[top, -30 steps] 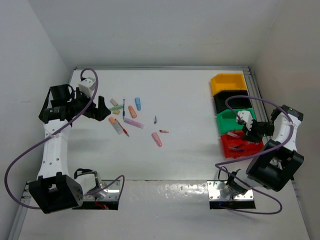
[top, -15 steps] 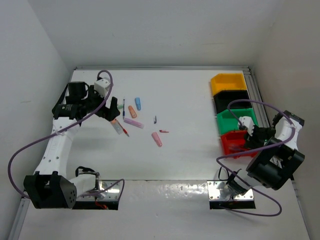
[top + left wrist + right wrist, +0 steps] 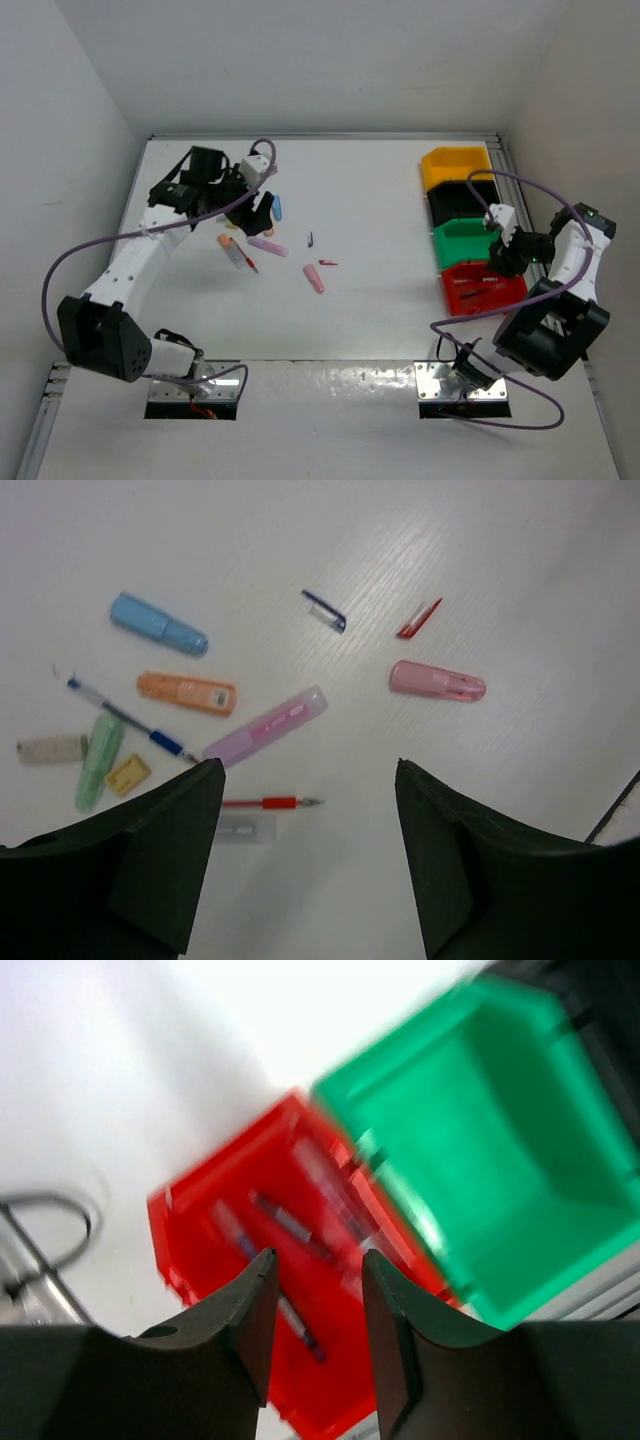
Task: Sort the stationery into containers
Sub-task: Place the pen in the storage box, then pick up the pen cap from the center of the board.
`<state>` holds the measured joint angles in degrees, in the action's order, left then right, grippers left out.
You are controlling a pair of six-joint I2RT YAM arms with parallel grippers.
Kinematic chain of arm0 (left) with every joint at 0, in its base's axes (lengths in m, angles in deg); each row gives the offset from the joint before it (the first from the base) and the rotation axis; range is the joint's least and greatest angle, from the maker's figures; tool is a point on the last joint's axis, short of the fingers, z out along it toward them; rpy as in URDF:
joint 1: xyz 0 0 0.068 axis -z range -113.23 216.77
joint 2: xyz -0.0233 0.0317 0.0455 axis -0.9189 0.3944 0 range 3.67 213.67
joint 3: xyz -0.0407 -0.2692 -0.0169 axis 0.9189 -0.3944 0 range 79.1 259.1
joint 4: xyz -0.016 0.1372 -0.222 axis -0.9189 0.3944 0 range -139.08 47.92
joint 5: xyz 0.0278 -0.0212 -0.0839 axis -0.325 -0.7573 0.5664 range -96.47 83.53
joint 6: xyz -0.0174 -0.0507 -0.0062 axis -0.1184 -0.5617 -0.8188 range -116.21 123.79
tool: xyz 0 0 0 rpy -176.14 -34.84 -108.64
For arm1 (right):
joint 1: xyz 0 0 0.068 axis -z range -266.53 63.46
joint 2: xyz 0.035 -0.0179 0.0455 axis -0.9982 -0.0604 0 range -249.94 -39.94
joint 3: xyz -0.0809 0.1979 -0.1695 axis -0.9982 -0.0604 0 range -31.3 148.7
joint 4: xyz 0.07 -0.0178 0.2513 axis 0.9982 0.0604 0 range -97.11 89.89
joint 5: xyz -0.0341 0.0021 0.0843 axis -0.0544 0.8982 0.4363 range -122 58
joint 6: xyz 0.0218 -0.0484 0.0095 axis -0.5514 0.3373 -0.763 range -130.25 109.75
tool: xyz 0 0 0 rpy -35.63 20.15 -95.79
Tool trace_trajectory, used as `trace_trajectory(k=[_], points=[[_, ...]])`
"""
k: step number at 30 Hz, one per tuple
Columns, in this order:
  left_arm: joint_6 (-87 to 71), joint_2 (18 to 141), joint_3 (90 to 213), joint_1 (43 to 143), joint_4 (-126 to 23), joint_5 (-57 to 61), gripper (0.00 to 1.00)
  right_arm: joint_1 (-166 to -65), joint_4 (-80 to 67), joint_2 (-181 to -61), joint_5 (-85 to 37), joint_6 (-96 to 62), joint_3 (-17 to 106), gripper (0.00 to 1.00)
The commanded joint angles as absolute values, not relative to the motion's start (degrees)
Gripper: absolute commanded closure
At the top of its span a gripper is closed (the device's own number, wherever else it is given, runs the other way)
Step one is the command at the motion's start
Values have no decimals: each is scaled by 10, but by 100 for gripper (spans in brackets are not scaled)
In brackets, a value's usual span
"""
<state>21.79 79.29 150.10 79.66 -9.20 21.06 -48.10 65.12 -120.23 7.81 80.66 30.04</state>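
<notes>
The stationery lies scattered at the table's middle left. In the left wrist view I see a blue marker (image 3: 158, 624), orange marker (image 3: 187, 692), lilac marker (image 3: 266, 726), pink marker (image 3: 437, 680), green marker (image 3: 98, 760), blue pen (image 3: 125, 717) and red pen (image 3: 270, 803). My left gripper (image 3: 307, 770) (image 3: 255, 210) hovers open and empty above them. My right gripper (image 3: 315, 1260) (image 3: 508, 255) is open and empty above the red bin (image 3: 340, 1400), which holds several pens (image 3: 290, 1222). The green bin (image 3: 500, 1160) is beside it.
Four bins stand in a column at the right edge: yellow (image 3: 455, 165), black (image 3: 462, 203), green (image 3: 460, 243), red (image 3: 482, 292). A blue cap (image 3: 324, 610), a red cap (image 3: 418, 619), a beige eraser (image 3: 50, 747) and a yellow eraser (image 3: 127, 774) lie among the markers. White walls enclose the table.
My left arm has swung right from the table's left edge to above the stationery cluster. My right gripper has shifted a little up and back over the red and green bins.
</notes>
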Motion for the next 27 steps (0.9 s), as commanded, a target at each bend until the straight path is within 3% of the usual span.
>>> trace_trajectory(k=[1, 6, 11, 18, 27], points=[[260, 857, 1559, 850, -82, 219, 26, -501, 679, -1178, 213, 673, 351, 62], [301, 955, 1619, 937, -55, 170, 36, -544, 603, -1107, 277, 452, 304, 61], [333, 1044, 1645, 987, -57, 132, 35, -595, 434, -1027, 260, 244, 209, 61], [371, 1104, 1651, 1058, -90, 67, 33, -607, 429, -1009, 254, 199, 187, 61], [364, 1165, 1659, 1066, -128, 79, 33, -594, 448, -1013, 250, 211, 183, 61]])
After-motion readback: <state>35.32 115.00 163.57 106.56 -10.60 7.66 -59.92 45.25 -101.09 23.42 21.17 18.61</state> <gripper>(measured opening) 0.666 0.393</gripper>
